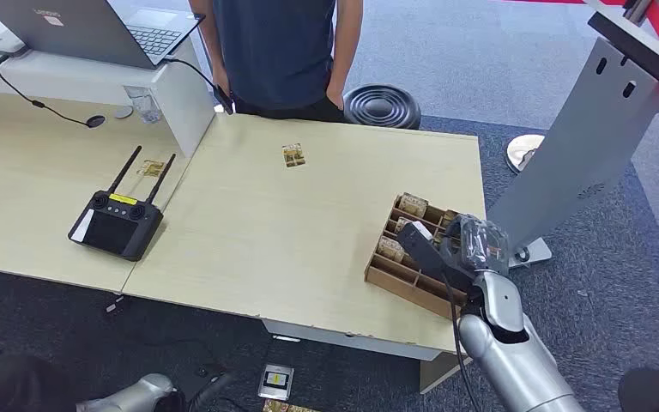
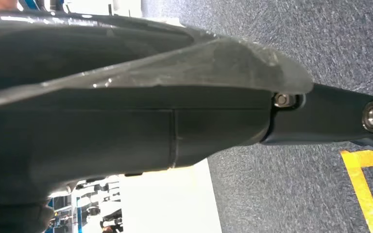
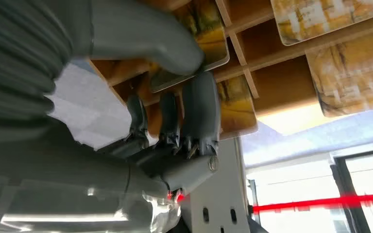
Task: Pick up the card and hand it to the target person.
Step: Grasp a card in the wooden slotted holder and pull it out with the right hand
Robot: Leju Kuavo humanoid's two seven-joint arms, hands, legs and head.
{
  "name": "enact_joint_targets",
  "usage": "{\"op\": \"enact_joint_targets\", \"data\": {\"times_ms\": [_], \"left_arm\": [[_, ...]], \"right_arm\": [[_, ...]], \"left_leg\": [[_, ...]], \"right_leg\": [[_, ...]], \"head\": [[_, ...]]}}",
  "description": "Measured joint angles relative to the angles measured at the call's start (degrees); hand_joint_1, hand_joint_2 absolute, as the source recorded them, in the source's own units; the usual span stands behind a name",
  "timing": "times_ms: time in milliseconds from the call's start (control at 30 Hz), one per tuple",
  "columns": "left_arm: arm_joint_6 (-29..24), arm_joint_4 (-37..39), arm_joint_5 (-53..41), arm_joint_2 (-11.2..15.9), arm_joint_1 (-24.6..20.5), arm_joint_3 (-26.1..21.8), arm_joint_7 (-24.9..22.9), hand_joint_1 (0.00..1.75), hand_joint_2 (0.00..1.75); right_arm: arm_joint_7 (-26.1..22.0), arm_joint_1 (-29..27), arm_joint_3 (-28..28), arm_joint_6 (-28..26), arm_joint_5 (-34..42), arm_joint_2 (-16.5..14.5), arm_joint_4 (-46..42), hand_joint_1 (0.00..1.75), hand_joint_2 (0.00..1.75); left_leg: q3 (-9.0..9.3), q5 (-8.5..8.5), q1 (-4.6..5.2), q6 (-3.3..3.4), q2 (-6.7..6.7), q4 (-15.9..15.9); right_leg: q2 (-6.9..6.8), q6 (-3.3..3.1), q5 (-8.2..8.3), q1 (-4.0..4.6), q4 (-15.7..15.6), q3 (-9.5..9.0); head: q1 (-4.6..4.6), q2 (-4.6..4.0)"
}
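Several cards stand in the wooden rack (image 1: 412, 257) at the table's right corner, under the right hand (image 1: 468, 245). From the right wrist, thumb and fingers (image 3: 199, 111) pinch one card (image 3: 209, 46): thin, stiff, light, likely slick; edge grip suits. Left hand's state: cannot tell.

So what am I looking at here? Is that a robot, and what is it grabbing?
Yes, it's a robot with two silver arms. The big picture comes from a camera on its head, looking down at a table. The other two come from cameras on its wrists. On the table lie a wooden box of picture cards, two loose cards and a black remote controller. A person stands behind the table. The right hand is at the box, pinching a card between thumb and finger. The left arm hangs down over the floor.
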State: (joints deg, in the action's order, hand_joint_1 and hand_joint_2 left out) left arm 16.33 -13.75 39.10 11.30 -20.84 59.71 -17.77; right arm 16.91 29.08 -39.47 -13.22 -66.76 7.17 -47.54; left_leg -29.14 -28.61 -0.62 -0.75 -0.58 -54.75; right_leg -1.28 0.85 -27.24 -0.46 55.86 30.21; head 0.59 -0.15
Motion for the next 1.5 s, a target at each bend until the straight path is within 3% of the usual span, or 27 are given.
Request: {"op": "enact_joint_targets", "data": {"times_ms": [133, 300, 933, 1267, 1500], "left_arm": [[0.0, 0.0, 0.0, 0.0, 0.0, 0.0, 0.0, 0.0, 0.0], [0.1, 0.0, 0.0, -0.1, -0.1, 0.0, 0.0, 0.0, 0.0], [0.1, 0.0, 0.0, -0.1, -0.1, 0.0, 0.0, 0.0, 0.0], [0.2, 0.0, 0.0, -0.2, -0.4, 0.0, -0.8, 0.0, 0.0], [0.0, 0.0, 0.0, -0.2, -0.5, 0.0, -0.3, 0.0, 0.0]], "right_arm": [[-0.1, 0.0, -0.1, 0.1, -0.2, 0.0, 0.0, 1.42, 1.75], [-0.3, 0.0, -0.2, 0.1, -0.3, 0.0, 0.0, 1.75, 1.75], [-1.0, -0.5, -0.7, -2.8, 1.6, 1.5, -3.0, 1.75, 1.75], [0.1, -2.2, 0.4, -3.8, 1.6, 4.4, -10.9, 1.75, 1.75], [-0.1, -2.4, 0.6, -3.6, 0.8, 4.8, -14.7, 1.75, 1.75]], "left_leg": [[0.01, 0.0, 0.0, 0.0, 0.0, 0.0], [0.04, 0.01, 0.0, 0.0, 0.0, 0.0], [0.03, 0.01, 0.01, -0.01, 0.0, 0.0], [0.04, 0.01, 0.0, -0.01, -0.01, 0.0], [0.03, 0.01, 0.0, -0.01, 0.0, 0.0]], "right_leg": [[0.0, 0.0, 0.0, 0.0, 0.0, -0.01], [0.0, 0.0, 0.0, 0.0, 0.0, -0.03], [0.0, 0.0, 0.0, 0.0, 0.0, -0.02], [0.0, 0.0, 0.0, 0.0, 0.0, -0.01], [0.0, 0.0, 0.0, 0.0, 0.0, -0.01]], "head": [[0.0, 0.0], [0.0, 0.0], [0.0, 0.0], [0.0, 0.0], [0.0, 0.0]]}}
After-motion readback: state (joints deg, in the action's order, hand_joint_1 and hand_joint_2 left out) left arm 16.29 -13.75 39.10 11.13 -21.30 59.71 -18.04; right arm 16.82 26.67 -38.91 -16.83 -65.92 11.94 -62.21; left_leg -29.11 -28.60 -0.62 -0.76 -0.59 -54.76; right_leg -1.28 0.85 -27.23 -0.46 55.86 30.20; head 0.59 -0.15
